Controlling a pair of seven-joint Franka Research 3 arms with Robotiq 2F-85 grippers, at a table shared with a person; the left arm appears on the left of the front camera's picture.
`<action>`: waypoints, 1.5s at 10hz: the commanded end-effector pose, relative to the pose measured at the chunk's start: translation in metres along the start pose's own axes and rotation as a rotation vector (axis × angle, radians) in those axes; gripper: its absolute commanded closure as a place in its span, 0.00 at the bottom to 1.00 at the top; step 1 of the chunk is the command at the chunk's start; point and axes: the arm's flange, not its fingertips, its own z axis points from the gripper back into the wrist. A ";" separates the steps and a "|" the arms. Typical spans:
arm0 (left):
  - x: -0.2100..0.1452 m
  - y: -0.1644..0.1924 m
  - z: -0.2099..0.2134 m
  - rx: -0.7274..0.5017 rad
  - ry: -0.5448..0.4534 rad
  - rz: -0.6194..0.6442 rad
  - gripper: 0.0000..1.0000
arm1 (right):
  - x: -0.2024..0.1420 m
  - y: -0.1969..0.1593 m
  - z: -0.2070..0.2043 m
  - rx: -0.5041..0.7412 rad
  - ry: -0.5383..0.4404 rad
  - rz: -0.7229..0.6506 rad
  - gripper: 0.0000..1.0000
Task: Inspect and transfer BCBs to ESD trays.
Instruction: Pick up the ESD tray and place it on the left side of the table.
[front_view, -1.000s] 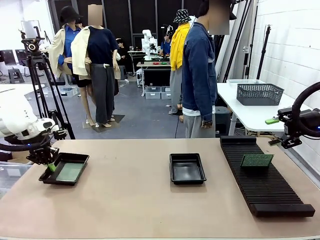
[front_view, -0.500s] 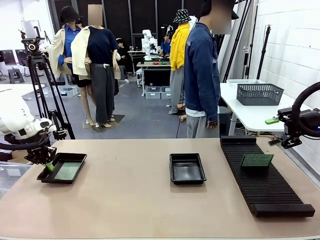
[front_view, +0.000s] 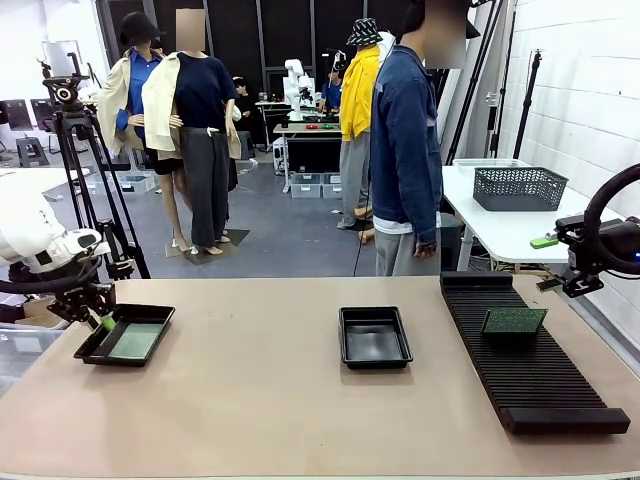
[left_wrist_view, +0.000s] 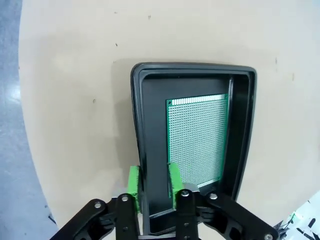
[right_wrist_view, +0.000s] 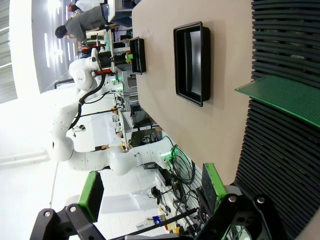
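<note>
In the left wrist view a green BCB (left_wrist_view: 197, 137) lies flat inside a black ESD tray (left_wrist_view: 192, 67). My left gripper (left_wrist_view: 154, 180) straddles that tray's left rim with its green pads slightly apart, one outside the wall and one inside. From the front the same tray (front_view: 118, 361) sits at the table's left with the BCB (front_view: 135, 342) in it and the left gripper (front_view: 100, 319) at its far-left corner. A second ESD tray (front_view: 375, 342) sits empty mid-table. Another BCB (front_view: 514, 321) rests on the black slotted rack (front_view: 530, 380). My right gripper (front_view: 546, 262) hovers open beyond the rack.
A person (front_view: 405, 150) in a blue jacket stands at the table's far edge, hands down. A white side table with a mesh basket (front_view: 519, 187) is behind the rack. A camera tripod (front_view: 75, 130) stands at far left. Bare tabletop lies between the trays.
The left tray with its BCB slid slightly leftward, then the left gripper's jaws parted and rose a little. The person shifted slightly right. The right arm stayed still.
</note>
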 end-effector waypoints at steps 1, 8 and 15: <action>-0.004 0.000 0.014 -0.027 -0.025 0.029 0.10 | 0.004 0.001 0.000 -0.003 0.003 0.005 0.00; -0.008 -0.007 0.046 -0.096 -0.039 0.080 0.00 | 0.004 0.001 0.000 -0.003 0.003 0.005 0.00; -0.007 -0.009 0.044 -0.062 -0.040 0.064 0.00 | 0.004 0.001 0.000 -0.003 0.003 0.005 0.00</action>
